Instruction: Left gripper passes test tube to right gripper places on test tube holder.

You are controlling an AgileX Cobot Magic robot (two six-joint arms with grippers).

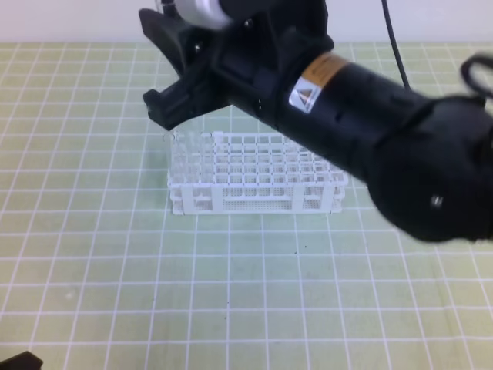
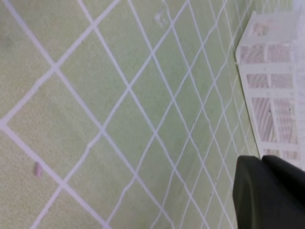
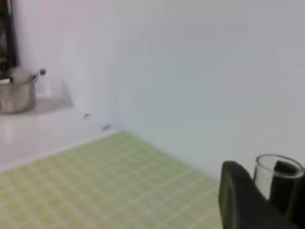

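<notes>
At the far left of the exterior high view, only a black sliver in the bottom corner is showing, probably the left gripper (image 1: 19, 361), parked well apart from the rack; its hand-over role is judged finished. The left wrist view is giving more: a dark finger mass (image 2: 267, 193) is hanging over the green gridded mat (image 2: 109, 109), its fingers lying together with nothing between them, and the white test tube holder (image 2: 276, 81) is appearing only at the right edge.

Moving rightward in the high view, the test tube holder (image 1: 254, 181) is standing on the mat near the middle, its lattice side facing the camera. The right gripper (image 1: 173, 104) is reaching across above the holder's left rear corner, presumably to line a tube up with one of the square holes. From this angle the glass itself cannot be made out (the tube is nearly invisible against the white rack).

The right wrist view is supplying what the high view hides: the open round mouth of the clear test tube (image 3: 279, 179) is standing upright between the two black fingers (image 3: 238, 195), which are clamping on it partway closed. This view is looking toward a white wall and a metal pot (image 3: 18, 90) on a shelf, so the holder is out of its sight; whether the tube's base is already entering a hole cannot be told.
</notes>
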